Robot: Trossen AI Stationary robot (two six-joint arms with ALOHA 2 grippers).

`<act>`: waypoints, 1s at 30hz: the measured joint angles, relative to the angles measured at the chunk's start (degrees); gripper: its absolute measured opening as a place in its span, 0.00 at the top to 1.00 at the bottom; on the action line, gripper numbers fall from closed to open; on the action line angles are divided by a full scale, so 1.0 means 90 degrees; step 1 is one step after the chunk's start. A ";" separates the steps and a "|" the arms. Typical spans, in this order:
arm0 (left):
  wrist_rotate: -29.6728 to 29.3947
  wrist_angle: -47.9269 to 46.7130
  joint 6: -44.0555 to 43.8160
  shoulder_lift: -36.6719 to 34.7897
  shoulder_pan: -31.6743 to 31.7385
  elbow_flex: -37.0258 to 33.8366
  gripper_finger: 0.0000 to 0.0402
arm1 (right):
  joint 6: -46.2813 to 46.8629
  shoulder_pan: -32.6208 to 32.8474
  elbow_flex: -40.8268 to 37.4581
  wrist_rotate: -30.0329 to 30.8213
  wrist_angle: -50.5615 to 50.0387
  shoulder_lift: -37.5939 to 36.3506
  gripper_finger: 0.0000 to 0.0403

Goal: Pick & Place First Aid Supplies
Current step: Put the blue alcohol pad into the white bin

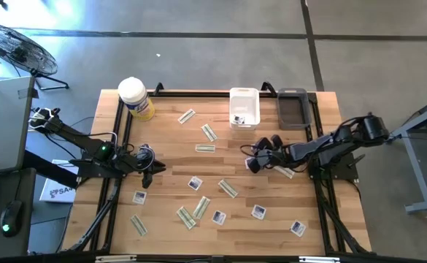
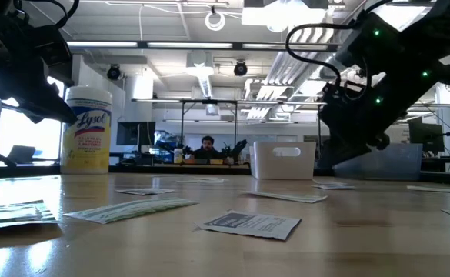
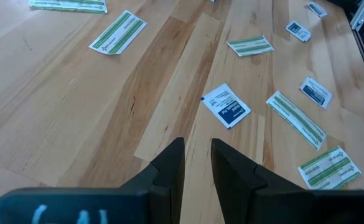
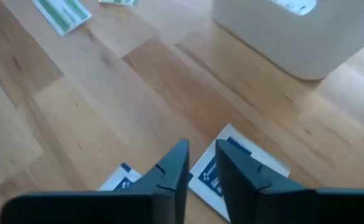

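Note:
Several first aid supplies lie flat on the wooden table [image 1: 162, 139]: square white packets with blue marks [image 1: 195, 183] and green-and-white strips [image 1: 205, 148]. My right gripper [image 1: 251, 164] hangs right of the table's middle. In the right wrist view its fingers [image 4: 201, 149] stand almost together, slanting down over two white packets with blue marks [image 4: 238, 155] that show on both sides of them. Part of one packet shows between the tips. My left gripper [image 1: 152, 169] waits at the left, fingers almost together [image 3: 197, 146], nothing between them, short of another packet [image 3: 226, 106]. My right gripper slants down over that white packet [image 4: 238, 155], which lies mostly under its fingers. Those fingers cover where the two could meet. I cannot tell whether they touch it.
A white bin [image 1: 244, 93] and a dark bin [image 1: 293, 109] stand side by side at the far edge. A yellow tub with a white lid [image 1: 135, 97] stands at the far left corner. A strip [image 1: 283, 172] lies just right of my right gripper. A person sits beyond the table [image 2: 206, 146].

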 joint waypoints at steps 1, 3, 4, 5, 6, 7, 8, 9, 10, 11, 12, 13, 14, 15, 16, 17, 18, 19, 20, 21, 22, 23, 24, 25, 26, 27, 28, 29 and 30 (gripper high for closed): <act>0.0000 -0.0001 0.0000 0.0000 0.0000 0.0000 0.81 | -0.0036 -0.0042 0.0000 0.0012 -0.0008 -0.0006 0.77; 0.0001 0.0000 0.0002 0.0001 -0.0001 0.0000 0.81 | -0.0158 -0.0158 0.0005 0.0030 0.0008 0.0042 0.71; 0.0000 0.0000 0.0002 0.0000 0.0000 0.0000 0.81 | -0.0241 -0.0223 0.0005 0.0040 0.0006 0.0090 0.67; 0.0000 0.0000 0.0002 0.0001 -0.0001 0.0000 0.81 | -0.0356 -0.0286 0.0005 0.0040 0.0009 0.0155 0.63; 0.0000 0.0000 0.0001 0.0001 0.0000 0.0000 0.81 | -0.0492 -0.0353 0.0005 0.0027 0.0017 0.0232 0.59; 0.0000 0.0000 0.0002 0.0000 0.0000 0.0000 0.81 | -0.0594 -0.0427 0.0005 -0.0027 0.0032 0.0318 0.56; 0.0000 0.0000 0.0000 0.0000 0.0000 0.0000 0.81 | -0.0635 -0.0510 0.0007 -0.0127 0.0043 0.0407 0.53; 0.0000 0.0000 0.0000 0.0000 0.0000 0.0000 0.81 | -0.0649 -0.0603 0.0009 -0.0270 0.0051 0.0498 0.50; 0.0000 0.0000 0.0000 0.0000 0.0000 0.0000 0.81 | -0.0635 -0.0685 0.0011 -0.0365 0.0095 0.0582 0.47; 0.0000 0.0000 0.0000 0.0000 0.0000 0.0000 0.81 | -0.0620 -0.0764 0.0028 -0.0463 0.0142 0.0638 0.45; 0.0000 0.0000 0.0002 0.0002 0.0000 0.0000 0.81 | -0.0594 -0.0827 0.0031 -0.0539 0.0202 0.0690 0.43; 0.0000 0.0000 0.0001 0.0001 0.0000 0.0000 0.81 | -0.0587 -0.0877 0.0036 -0.0614 0.0239 0.0737 0.42; 0.0000 0.0000 0.0001 0.0000 0.0000 0.0000 0.81 | -0.0586 -0.0912 0.0041 -0.0681 0.0265 0.0776 0.41; 0.0002 0.0000 0.0001 0.0002 0.0000 0.0000 0.81 | -0.0591 -0.0947 0.0044 -0.0769 0.0269 0.0804 0.41; 0.0000 0.0000 0.0000 0.0000 -0.0001 0.0000 0.81 | -0.0596 -0.0969 0.0044 -0.0827 0.0263 0.0818 0.41; 0.0001 0.0000 0.0001 0.0000 0.0000 0.0000 0.81 | -0.0602 -0.0984 0.0040 -0.0850 0.0262 0.0834 0.41; 0.0001 0.0000 0.0001 0.0000 0.0000 0.0000 0.81 | -0.0616 -0.1001 0.0030 -0.0856 0.0253 0.0841 0.41; 0.0000 0.0000 0.0001 0.0002 0.0000 0.0000 0.81 | -0.0665 -0.1004 0.0013 -0.0885 0.0249 0.0841 0.42; 0.0000 0.0000 0.0000 0.0000 0.0000 0.0000 0.81 | -0.0728 -0.1004 -0.0005 -0.0908 0.0251 0.0841 0.43; 0.0000 0.0000 0.0002 0.0000 0.0000 0.0000 0.81 | -0.0806 -0.1004 -0.0007 -0.0908 0.0232 0.0841 0.45; 0.0000 0.0000 0.0000 0.0002 0.0000 0.0000 0.81 | -0.0885 -0.1004 -0.0007 -0.0903 0.0210 0.0842 0.47; 0.0000 0.0000 0.0002 0.0000 0.0000 0.0000 0.81 | -0.0967 -0.1004 -0.0007 -0.0903 0.0200 0.0843 0.49; 0.0000 0.0000 0.0002 0.0000 0.0000 0.0000 0.81 | -0.1043 -0.1004 -0.0009 -0.0905 0.0200 0.0846 0.52; 0.0000 0.0000 0.0001 0.0001 0.0000 0.0000 0.81 | -0.1099 -0.1004 -0.0010 -0.0916 0.0200 0.0846 0.55; 0.0000 0.0000 0.0000 0.0001 0.0000 0.0000 0.81 | -0.1116 -0.1004 -0.0010 -0.0923 0.0200 0.0850 0.58; 0.0000 0.0000 0.0002 0.0001 0.0000 0.0000 0.81 | -0.1115 -0.1004 -0.0010 -0.0932 0.0198 0.0851 0.61; 0.0001 0.0000 0.0000 0.0000 0.0000 0.0000 0.81 | -0.1113 -0.1004 -0.0012 -0.0937 0.0197 0.0853 0.64; 0.0001 0.0000 0.0001 0.0000 0.0000 0.0000 0.81 | -0.1110 -0.1004 -0.0012 -0.0943 0.0196 0.0854 0.67; 0.0002 0.0000 0.0000 0.0000 0.0000 0.0000 0.81 | -0.1110 -0.1004 -0.0012 -0.0944 0.0194 0.0856 0.70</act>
